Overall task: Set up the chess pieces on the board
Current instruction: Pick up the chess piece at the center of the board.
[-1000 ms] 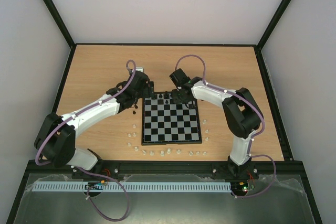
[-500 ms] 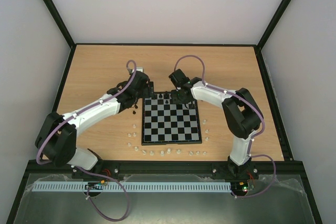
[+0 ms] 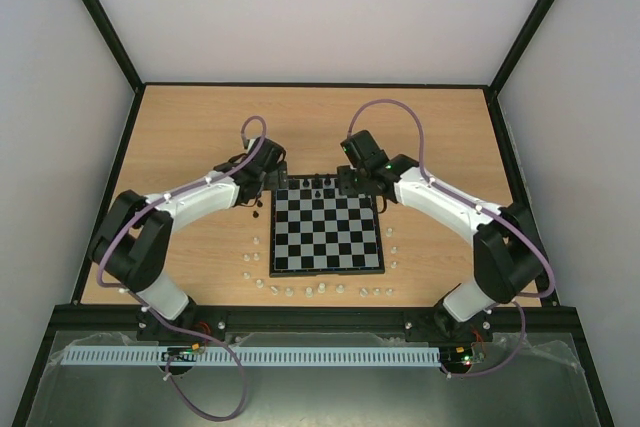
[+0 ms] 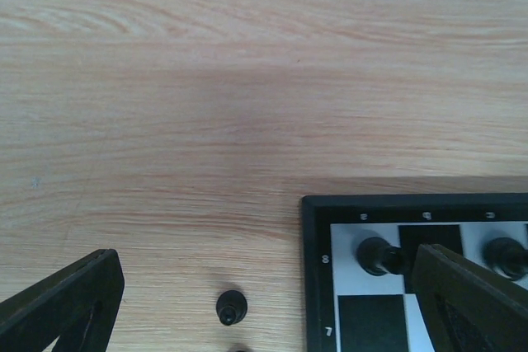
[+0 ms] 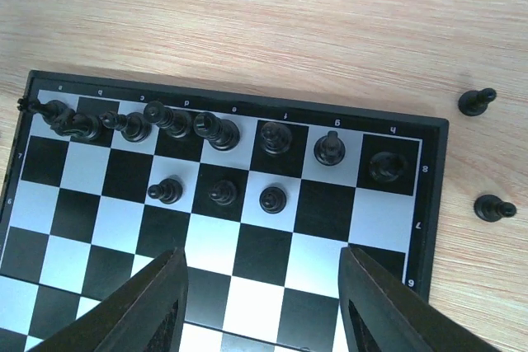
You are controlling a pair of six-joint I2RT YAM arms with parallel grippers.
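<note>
- The board (image 5: pixel 107 228) lies on the desk (image 5: pixel 247 14). Its far row is full, with eight black chess pieces (image 5: pixel 216 131) standing side by side along it.
- In the row just nearer, three black pawns (image 5: pixel 221 194) stand side by side around the middle. The other five squares of that row are bare, so I judge the black side a little over two-thirds set.
- Two loose black pieces (image 5: pixel 477 101) stand on the desk just right of the board's far right corner, apart from each other and off the board.
- One loose black pawn (image 4: pixel 231 308) stands on the desk just left of the far left corner. A dark speck below it, at the edge of that view, may be another, but it is too cut off to tell.
- The right hand (image 5: pixel 262 255) hovers above the board with its fingers apart and nothing between them.
- The left hand (image 4: pixel 266 253) is spread wide and empty, above the desk beside the far left corner.
- The pale pieces (image 3: pixel 290 290) sit on the desk along the board's left, near and right sides, none of them on a square.
- What is left, as I judge it, is to bring the loose black pieces onto the bare squares of the pawn row.
</note>
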